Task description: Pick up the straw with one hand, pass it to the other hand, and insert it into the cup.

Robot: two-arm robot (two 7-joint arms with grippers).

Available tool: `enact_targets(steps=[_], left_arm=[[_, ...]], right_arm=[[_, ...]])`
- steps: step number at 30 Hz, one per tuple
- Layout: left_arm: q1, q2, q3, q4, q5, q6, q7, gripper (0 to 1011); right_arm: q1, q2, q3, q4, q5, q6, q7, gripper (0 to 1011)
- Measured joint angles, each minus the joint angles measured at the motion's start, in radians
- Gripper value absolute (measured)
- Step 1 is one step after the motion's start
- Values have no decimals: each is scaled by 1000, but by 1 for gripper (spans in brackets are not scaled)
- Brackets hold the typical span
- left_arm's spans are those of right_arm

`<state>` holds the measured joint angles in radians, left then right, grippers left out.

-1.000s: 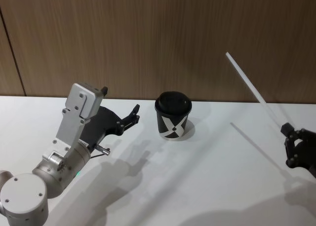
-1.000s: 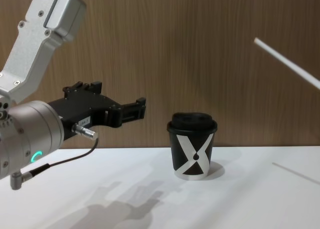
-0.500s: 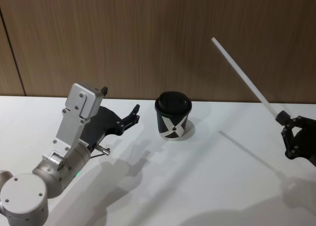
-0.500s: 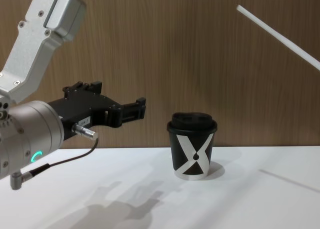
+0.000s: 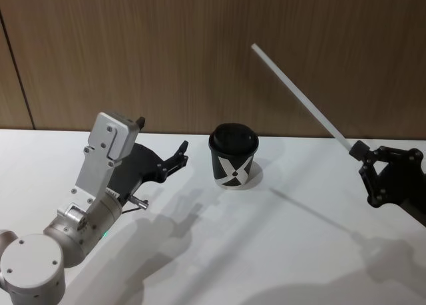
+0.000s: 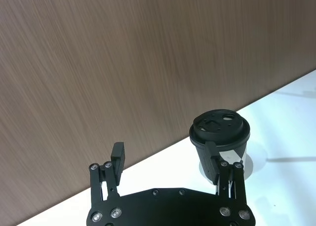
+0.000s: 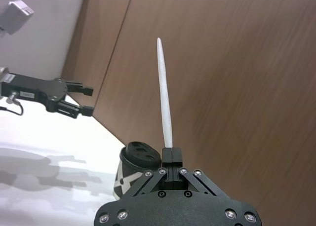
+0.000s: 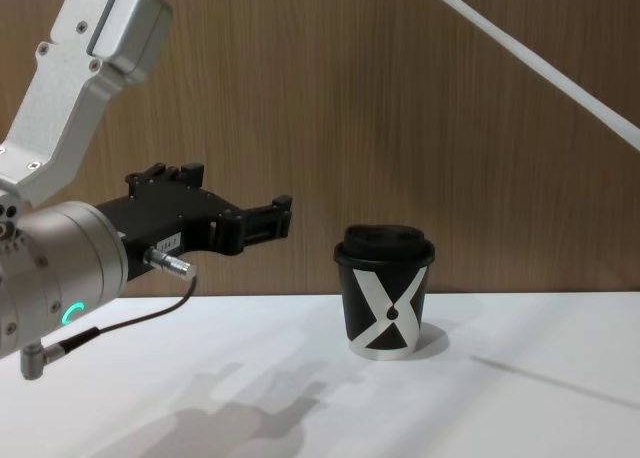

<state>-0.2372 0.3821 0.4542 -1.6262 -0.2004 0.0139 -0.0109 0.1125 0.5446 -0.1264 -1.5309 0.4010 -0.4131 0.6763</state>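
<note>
Right gripper (image 5: 357, 149) pinches straw (image 5: 299, 95) at low end; straw slants up leftward. Lidded cup (image 5: 233, 157) upright on white table (image 5: 279, 252), between grippers. Left gripper (image 5: 182, 154) near cup, fingers spread. Wood wall (image 5: 200, 52) behind.

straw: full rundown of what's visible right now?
The straw is long, thin, straight and white, and looks like plastic or paper. Its lower end is pinched in the shut right tool, clear of the table. It slants up toward the robot's left, its free tip well higher than the cup. Nothing else touches it.
</note>
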Motion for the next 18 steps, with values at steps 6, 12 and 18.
enact_targets(steps=[6,12,18], left_arm=[[0,0,0,0,0,0,0,1002],[0,0,0,0,0,0,0,1002],[0,0,0,0,0,0,0,1002]], right_arm=[[27,-2,-23,8,20,2,25,0],[45,-4,-42,9,36,17,37,0],[56,-6,-54,9,45,27,43,0]])
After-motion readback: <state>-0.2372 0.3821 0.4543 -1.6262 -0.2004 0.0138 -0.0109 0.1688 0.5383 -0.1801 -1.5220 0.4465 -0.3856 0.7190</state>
